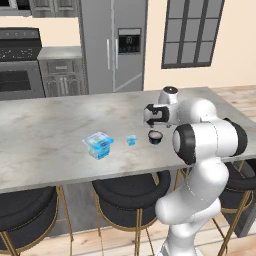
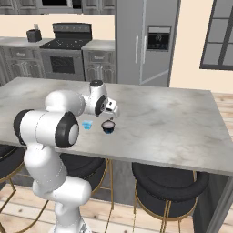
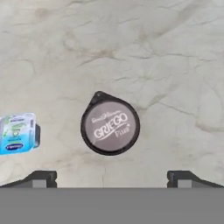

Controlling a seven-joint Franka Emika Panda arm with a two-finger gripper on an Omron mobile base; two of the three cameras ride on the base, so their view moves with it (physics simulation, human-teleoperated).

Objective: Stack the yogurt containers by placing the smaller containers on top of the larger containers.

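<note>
Hand view looks straight down on the small black round cup (image 3: 110, 123) with a pale grey-brown lid that carries the word GRIEGO. The cup stands on the grey marbled stone surface (image 3: 166, 57), and it lies between the two dark fingertips (image 3: 41, 178) at the bottom, but beyond them, not touching either. The fingertips are spread wide apart and nothing is between them. At the left edge of this view lies the tiny light-blue squarish cup (image 3: 17, 133), well apart from the black cup.

From the left base view, the white arm with dark joints rises at the lower right and bends over the surface. The hand (image 1: 156, 121) hangs above the black cup (image 1: 155, 137) without touching it. To the left of the black cup stands the light-blue cup (image 1: 131, 140), and further left the big blue-and-teal boxy pack (image 1: 98, 145) with a whitish translucent top. The three containers make a loose row near the near edge of the surface, each one apart from the others. No container is on top of another.

From the right base view, the hand (image 2: 110, 112) is just above the black cup (image 2: 108, 127), and the light-blue cup (image 2: 87, 124) shows beside the arm. Black round stools (image 2: 170, 184) with gold legs stand under the near edge.
</note>
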